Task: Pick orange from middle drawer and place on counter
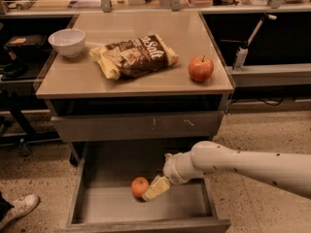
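The orange (pixel 139 187) lies on the floor of the open middle drawer (pixel 112 208), left of centre. The gripper (pixel 155 189) sits just beside its right side, apparently touching; whether it is parted or closed cannot be told. The white arm (pixel 233 161) reaches in low from the right, its wrist angled down-left.

In the middle drawer (pixel 109 211) — orange (pixel 140 187), jaws just right of it.

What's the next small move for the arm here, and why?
Probably nudge the gripper a little closer, over the orange, before grasping. The gripper is low inside the open middle drawer, close beside the orange, and the orange lies on the drawer floor, not lifted.
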